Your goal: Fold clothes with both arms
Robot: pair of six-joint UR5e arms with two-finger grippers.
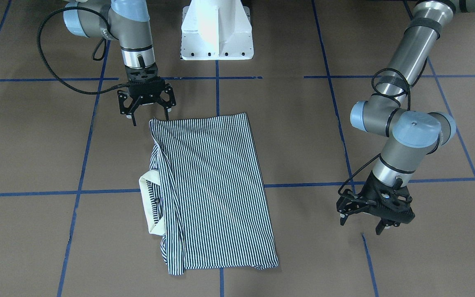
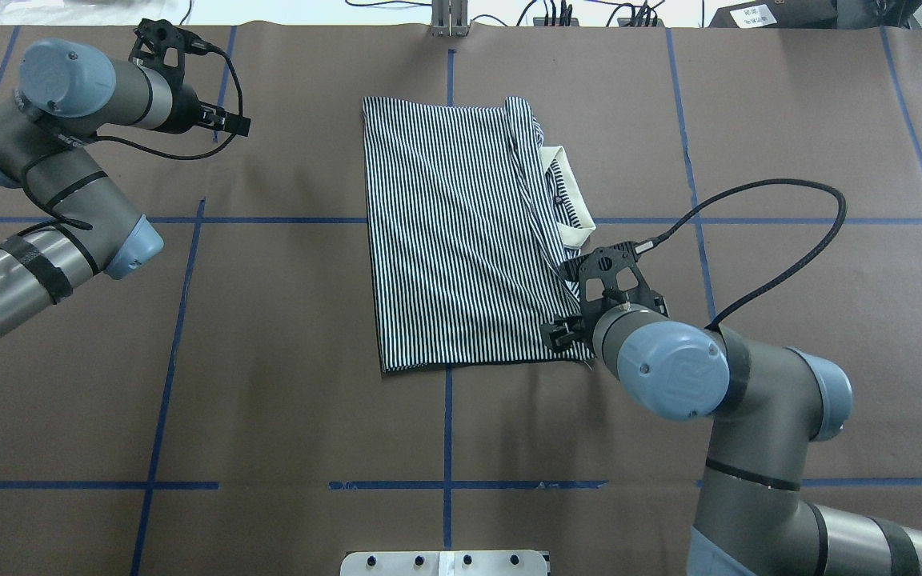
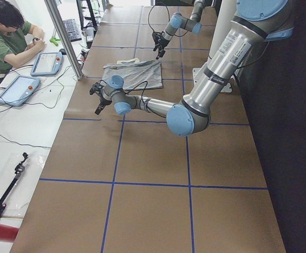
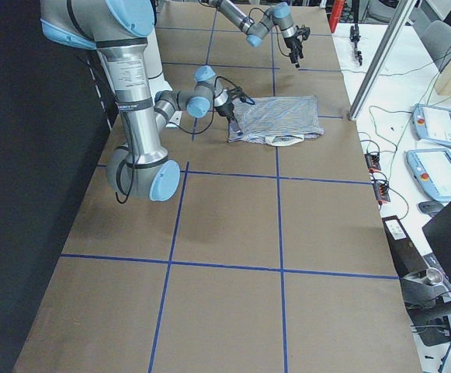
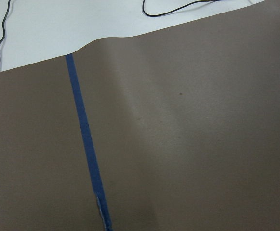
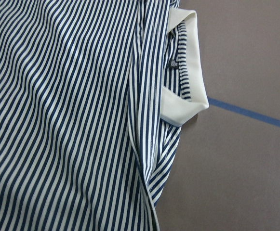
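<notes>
We note polo shirt flat at mid-desk, folded to long rectangle, stripes running lengthwise. Cream collar pokes out on robot's right side.

Right arm reaches down at shirt corner nearest robot base. Right jaws spread wide, empty, poised just at that corner; we cannot tell if touching cloth.

Left arm well apart from shirt, on robot's left, over bare desk beside blue tape line. Left jaws also spread, gripping nothing.
</notes>
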